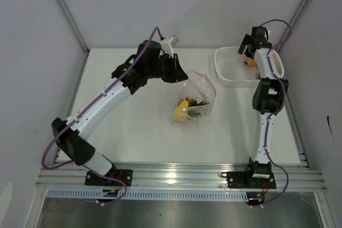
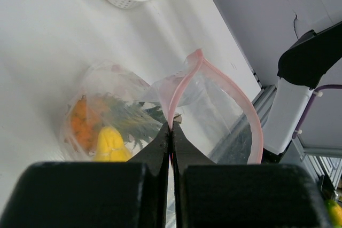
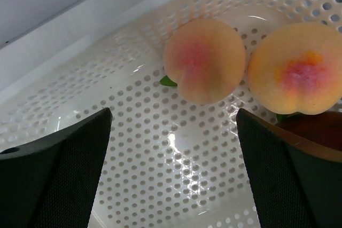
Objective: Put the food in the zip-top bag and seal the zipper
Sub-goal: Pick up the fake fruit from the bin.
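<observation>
The clear zip-top bag lies mid-table, its mouth held up and open. My left gripper is shut on the pink zipper strip at the bag's rim. Inside the bag are the orange pineapple with its green crown and a yellow fruit. My right gripper is open over the white mesh basket, well above its floor. Two pink-yellow peaches lie in the basket just ahead of its fingers. A dark red apple peeks out beside the right peach.
The basket stands at the table's back right corner, close to the right wall. The right arm's links rise along the right edge. Grey walls enclose the table on three sides; a metal rail runs along the near edge.
</observation>
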`<state>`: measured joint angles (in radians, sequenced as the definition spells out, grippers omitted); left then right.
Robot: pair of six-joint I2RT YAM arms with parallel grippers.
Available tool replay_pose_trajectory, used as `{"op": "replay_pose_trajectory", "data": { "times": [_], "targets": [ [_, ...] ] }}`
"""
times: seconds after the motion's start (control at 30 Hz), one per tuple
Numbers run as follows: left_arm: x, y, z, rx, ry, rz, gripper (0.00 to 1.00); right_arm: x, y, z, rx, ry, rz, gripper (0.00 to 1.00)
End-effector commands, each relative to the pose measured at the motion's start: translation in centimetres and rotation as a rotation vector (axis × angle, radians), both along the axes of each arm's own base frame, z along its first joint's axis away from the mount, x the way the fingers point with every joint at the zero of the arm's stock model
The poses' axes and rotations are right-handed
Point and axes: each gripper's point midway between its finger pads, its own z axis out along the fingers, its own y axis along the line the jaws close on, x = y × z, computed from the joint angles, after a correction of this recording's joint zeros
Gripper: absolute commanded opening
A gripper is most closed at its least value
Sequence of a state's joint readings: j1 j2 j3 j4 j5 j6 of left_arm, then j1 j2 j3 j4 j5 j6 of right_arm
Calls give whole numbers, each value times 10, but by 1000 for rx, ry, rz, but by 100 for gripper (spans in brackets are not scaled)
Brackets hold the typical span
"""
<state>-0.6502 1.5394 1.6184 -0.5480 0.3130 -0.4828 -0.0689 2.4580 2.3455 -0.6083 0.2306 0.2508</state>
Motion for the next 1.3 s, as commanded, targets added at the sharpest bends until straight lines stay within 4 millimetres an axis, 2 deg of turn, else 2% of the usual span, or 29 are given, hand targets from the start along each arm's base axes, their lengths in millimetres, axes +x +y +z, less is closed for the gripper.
{"op": "replay_pose_trajectory", "data": {
  "times": [0.0,0.17,0.23,0.47,0.67,0.97,1.0,1.03,1.07,1.13,1.17,1.2,1.27],
  "targets": [
    [7,-3,24,-26,-78,-6,1,7,-20,10,-102,-23,-39,99],
    [8,-3,19,-21,-67,-8,1,3,-27,-1,-204,25,-45,99],
    [8,-3,17,-17,-63,-10,1,3,-27,-12,-222,49,-31,99],
    [9,-4,11,-10,-46,-16,1,5,-23,-39,-198,83,-11,96],
    [10,-4,10,-15,-36,-13,1,10,-31,-37,-205,51,-28,89],
    [10,-6,9,-13,-30,-15,1,20,-40,-37,-227,4,-32,92],
    [10,-6,9,-12,-27,-14,0,20,-41,-44,-221,18,-29,92],
    [10,-5,9,-12,-29,-14,1,25,-41,-37,-218,-2,-28,90],
    [10,-6,9,-10,-26,-15,1,26,-42,-39,-217,-1,-26,89],
    [10,-5,7,-7,-22,-12,1,29,-41,-39,-209,-10,-18,74],
    [10,-6,8,-10,-24,-14,1,29,-41,-39,-205,-14,-15,64],
    [10,-5,6,-7,-19,-11,0,30,-40,-38,-197,-20,-14,45],
    [10,-5,6,-8,-20,-10,1,31,-40,-37,-188,-26,-22,33]
  ]
}}
